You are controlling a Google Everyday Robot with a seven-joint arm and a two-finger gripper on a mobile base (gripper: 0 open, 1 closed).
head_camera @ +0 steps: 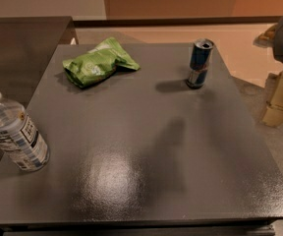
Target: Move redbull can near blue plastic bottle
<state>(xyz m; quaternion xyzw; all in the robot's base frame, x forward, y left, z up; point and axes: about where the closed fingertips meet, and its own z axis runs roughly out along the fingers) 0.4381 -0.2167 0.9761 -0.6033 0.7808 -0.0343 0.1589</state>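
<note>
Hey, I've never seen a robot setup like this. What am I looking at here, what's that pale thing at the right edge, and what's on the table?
This is a single picture from the robot's one camera, looking down on a dark grey table. Where the camera is mounted is not on record. The pale shape at the right edge is the end of the robot's one arm with its gripper, the claw it grabs with. It hangs off the table's right side, and nothing shows in it. On the table, a redbull can stands upright at the far right, and a blue plastic bottle stands at the near left edge, far from the can. A crumpled green snack bag lies at the back.
</note>
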